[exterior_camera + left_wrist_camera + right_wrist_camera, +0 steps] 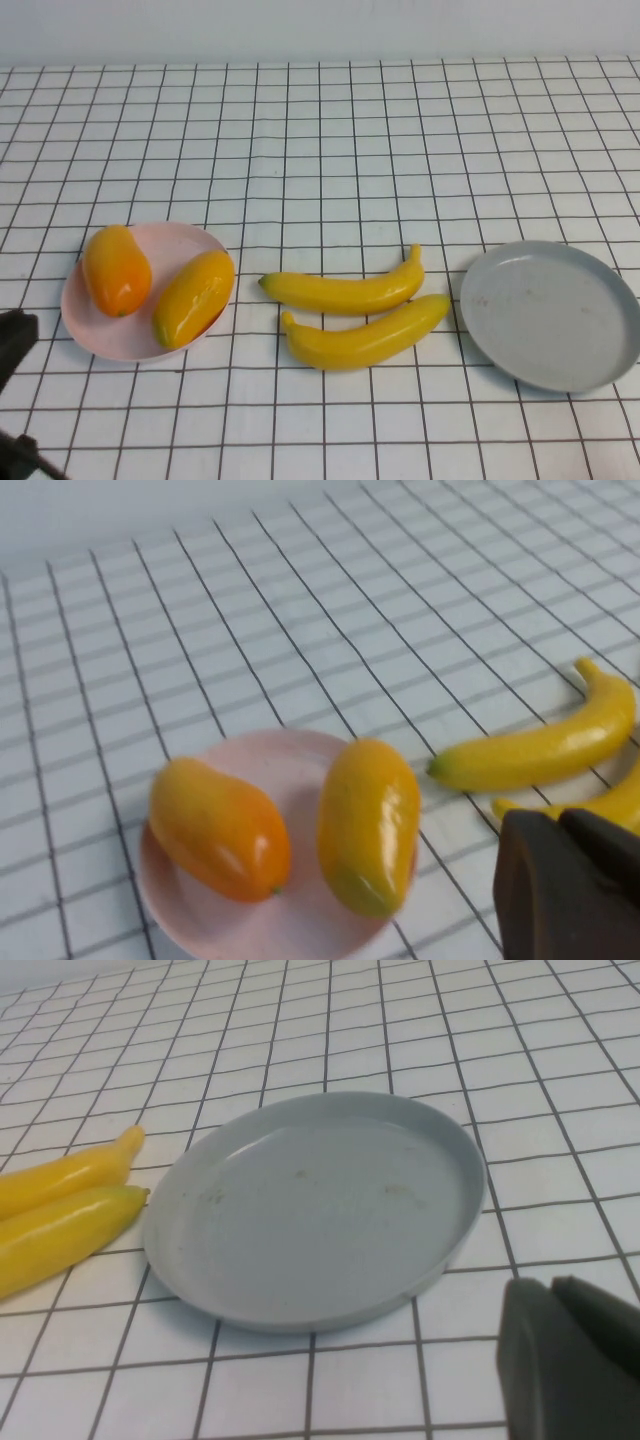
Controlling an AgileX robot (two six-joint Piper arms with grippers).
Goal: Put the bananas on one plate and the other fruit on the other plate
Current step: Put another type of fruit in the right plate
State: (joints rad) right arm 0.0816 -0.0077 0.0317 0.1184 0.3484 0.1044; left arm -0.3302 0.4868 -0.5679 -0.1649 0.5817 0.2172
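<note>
Two plump mango-like fruits, one orange (117,270) and one yellow-orange (193,298), lie on the pale pink plate (100,335) at the left. Two bananas (345,291) (366,340) lie side by side on the table between the plates. The grey-blue plate (550,315) at the right is empty. My left gripper (14,345) is at the lower left edge, near the pink plate, shut and empty (565,875). My right gripper (562,1360) is out of the high view; it hovers shut and empty at the near side of the grey-blue plate (320,1200).
A white cloth with a black grid (330,150) covers the whole table. The far half holds nothing. The left wrist view shows the fruits (220,828) (368,820) on the pink plate (290,760) and both bananas (545,750).
</note>
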